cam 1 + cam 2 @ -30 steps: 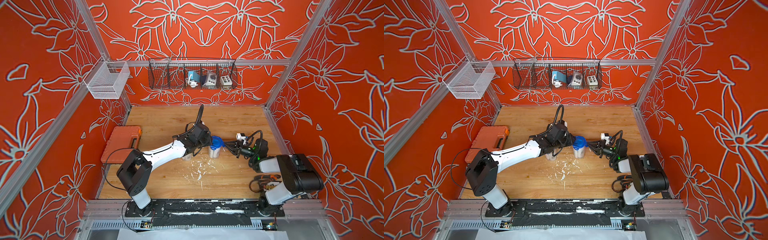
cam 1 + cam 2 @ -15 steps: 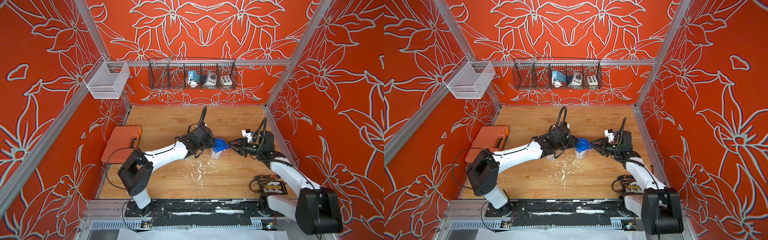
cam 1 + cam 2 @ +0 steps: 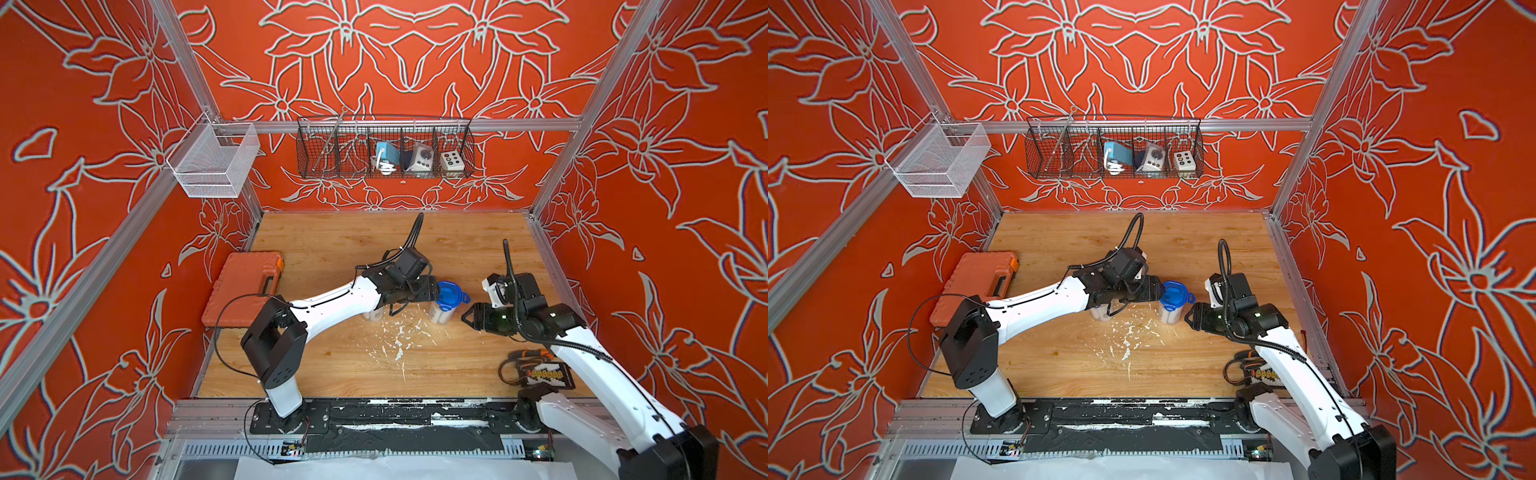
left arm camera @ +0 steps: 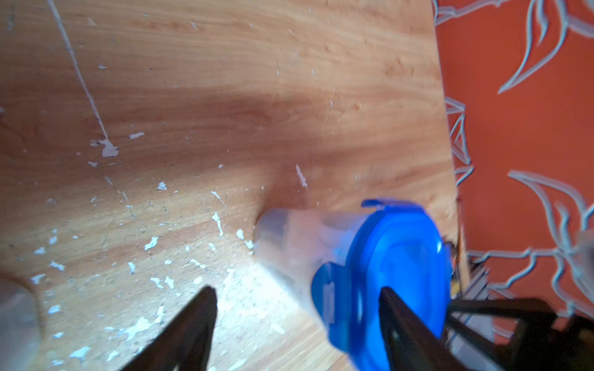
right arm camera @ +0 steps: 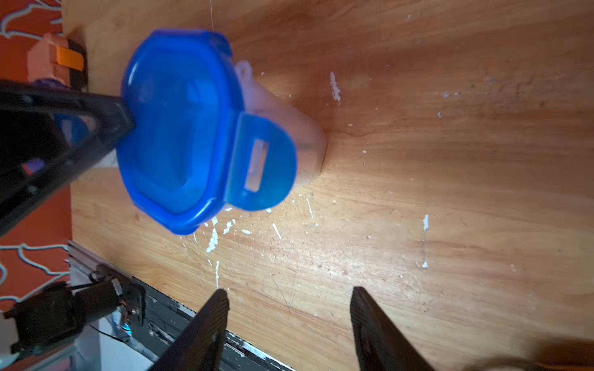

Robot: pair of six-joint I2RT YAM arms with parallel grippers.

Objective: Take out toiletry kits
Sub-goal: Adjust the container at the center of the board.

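A clear tub with a blue clip lid is seen upright on the wooden table, between the two grippers. The toiletry kits are made out only as pale white shapes through the tub wall; single pieces cannot be told apart. A second clear tub is largely hidden under the left arm, near the first.

The left gripper is held with its fingers apart. One finger appears to touch the lid's edge, but nothing is clamped. One lid clip is flipped outward. The right gripper is held near the tub but apart from it, its fingers spread over bare wood with nothing between them.

White flecks are scattered on the wood in front of the tubs. An orange tool case is set at the table's left edge, well apart. A dark device with cables is seen by the right arm. A black wire basket and a white mesh basket are hung on the walls.
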